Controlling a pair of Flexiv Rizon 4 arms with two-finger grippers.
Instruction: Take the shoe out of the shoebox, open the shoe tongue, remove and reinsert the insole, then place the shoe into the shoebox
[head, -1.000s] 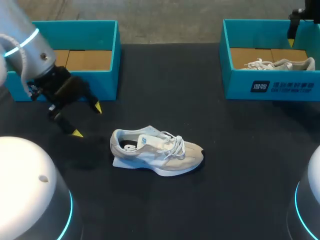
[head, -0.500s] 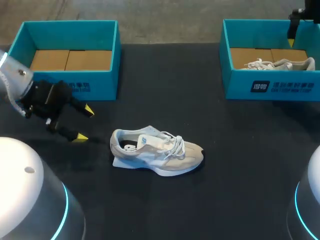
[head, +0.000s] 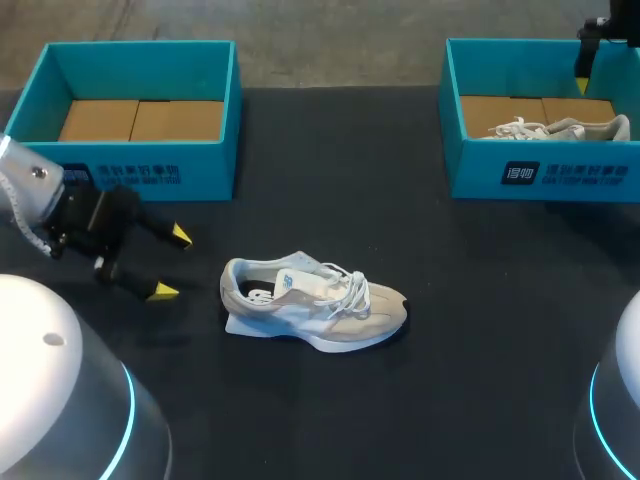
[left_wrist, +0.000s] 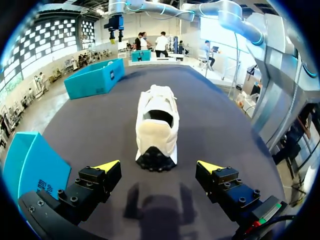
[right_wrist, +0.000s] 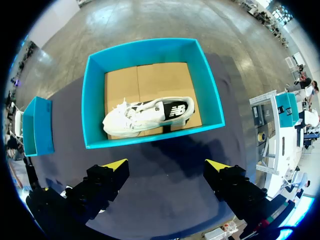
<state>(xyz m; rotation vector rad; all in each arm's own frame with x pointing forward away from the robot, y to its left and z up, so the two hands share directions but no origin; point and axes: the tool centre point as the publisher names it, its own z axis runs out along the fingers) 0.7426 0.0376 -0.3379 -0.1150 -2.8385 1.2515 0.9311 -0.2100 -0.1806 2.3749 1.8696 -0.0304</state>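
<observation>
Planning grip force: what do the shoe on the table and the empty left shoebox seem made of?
Shoe on the table: matte beige suede-like panels over white textile, white laces, foam-looking white sole; exact fabric unclear. Left shoebox: smooth matte teal walls, probably printed cardboard; its floor shows bare brown cardboard flaps.

Table: we see a single table (head: 330, 170), and its top fills nearly the whole head view.
Top: we find it matte black, plain and flat from side to side.
Far edge: we see the far edge (head: 340, 89) run straight across the head view.
Light: we judge that it falls from above. The top is evenly lit, with a faint pale sheen in the left wrist view.
Shadows: we note soft, blurred shadows (left_wrist: 160, 202) lying on the top, darker than the cloth around them.
</observation>
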